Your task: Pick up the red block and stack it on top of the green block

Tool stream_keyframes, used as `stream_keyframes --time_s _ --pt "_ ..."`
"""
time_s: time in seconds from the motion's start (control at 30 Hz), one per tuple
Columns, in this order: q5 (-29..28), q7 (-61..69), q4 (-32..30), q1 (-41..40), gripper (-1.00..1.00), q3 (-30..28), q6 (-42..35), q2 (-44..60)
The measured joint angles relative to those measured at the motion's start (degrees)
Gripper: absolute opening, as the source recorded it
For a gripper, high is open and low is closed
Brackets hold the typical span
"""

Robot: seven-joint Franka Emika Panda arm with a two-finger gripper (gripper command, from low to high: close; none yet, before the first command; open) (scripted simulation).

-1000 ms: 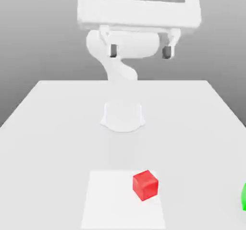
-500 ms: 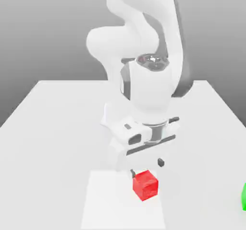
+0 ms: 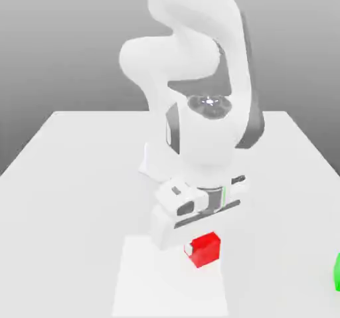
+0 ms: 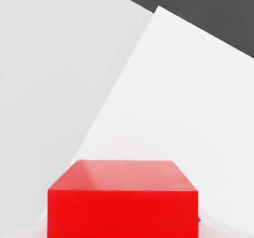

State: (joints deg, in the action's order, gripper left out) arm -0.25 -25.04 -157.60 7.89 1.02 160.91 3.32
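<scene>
Low in the exterior view's centre, the tool (image 3: 199,240) sat right down on the red block (image 3: 206,249), its white body covering the block's top and upper left corner. One fingertip showed at the block's left side, and the fingers were clamped on the block. The block hung just above a pale square patch (image 3: 169,280) in the lower middle of the frame, near the patch's upper right corner. In the hand view the block (image 4: 123,198) sat at the bottom centre, its top face and one side showing, with the patch (image 4: 188,108) spreading behind it toward the upper right. Around the patch lay the white desk (image 3: 66,170), reaching to both side edges of the exterior frame. At the lower right edge of that frame, well apart from the red block, a sliver of the green block (image 3: 337,272) rested on the desk. Above the tool the white arm (image 3: 199,64) rose through the upper middle of the frame.
</scene>
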Motion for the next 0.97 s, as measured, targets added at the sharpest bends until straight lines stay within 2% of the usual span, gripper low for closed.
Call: stream_keyframes --time_s 0.1,0.47,0.6,0.63,0.83,0.97 --pt "-1.1 -4.3 4.3 4.0 -1.00 1.8 -4.0 0.7" --pt "-4.6 -24.7 26.6 18.5 -1.00 9.9 -15.9 11.3" --pt "-6.9 -27.8 28.9 21.1 -1.00 8.9 -11.0 18.4" --pt "-7.4 -28.2 29.0 21.4 1.00 8.5 -9.7 19.8" --pt "-7.6 -28.4 29.1 21.7 1.00 8.3 -9.1 20.5" --pt "-5.6 -27.0 28.8 20.9 1.00 9.4 -14.4 14.8"
